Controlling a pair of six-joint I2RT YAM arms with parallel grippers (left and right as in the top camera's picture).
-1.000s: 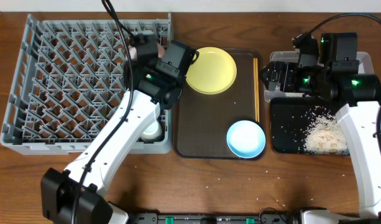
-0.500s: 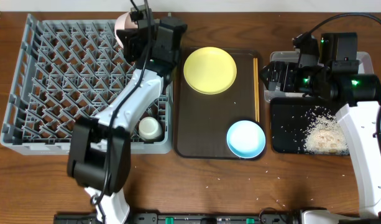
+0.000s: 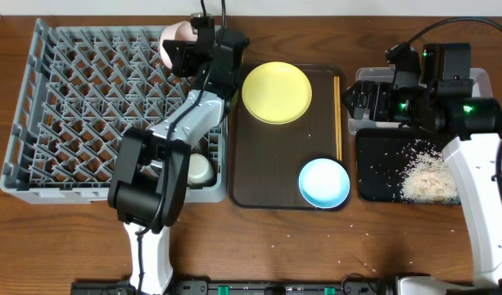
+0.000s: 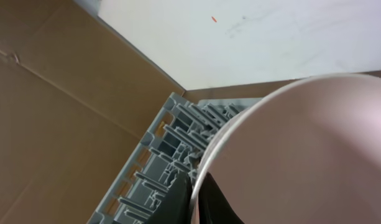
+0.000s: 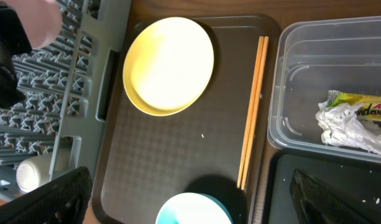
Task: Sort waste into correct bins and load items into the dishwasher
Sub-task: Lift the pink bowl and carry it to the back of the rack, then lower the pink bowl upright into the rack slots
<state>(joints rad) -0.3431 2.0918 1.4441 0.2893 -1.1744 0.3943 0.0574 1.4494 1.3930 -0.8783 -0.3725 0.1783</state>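
The round pale pink bowl [image 3: 174, 34] is pinched in the left gripper [image 3: 187, 49], whose jaws are clamped tight on its rim. In the left wrist view one dark finger [image 4: 185, 198] presses against the rim edge, and the bowl's pale outer wall fills most of the frame. The bowl is turned on its side at the far right corner of the large grey plastic dish rack [image 3: 87, 106]; whether it touches the pegs cannot be told. Inside the rack, at its near right corner, a small cream-white cup [image 3: 199, 169] sits among the pegs.

Just right of the rack lies the brown rectangular serving tray [image 3: 267, 176]. It carries the round yellow plate [image 3: 276, 93] at its far end, the light blue bowl [image 3: 323, 183] at its near right corner, and the thin wooden chopsticks [image 3: 338, 115] along its right edge.

Farther right of the rack, past the brown tray, the clear rectangular plastic container [image 3: 481, 78] holds a crumpled green-and-orange snack wrapper [image 5: 355, 121]. In front of it the shallow black rectangular tray [image 3: 380, 168] bears a heap of whitish rice-like crumbs [image 3: 427, 176].

The right gripper [image 3: 353, 100] hovers over the container's end nearest the rack, jaws spread wide and holding nothing. A few loose crumbs dot the brown wooden surface [image 3: 316, 246] in front of the brown tray.
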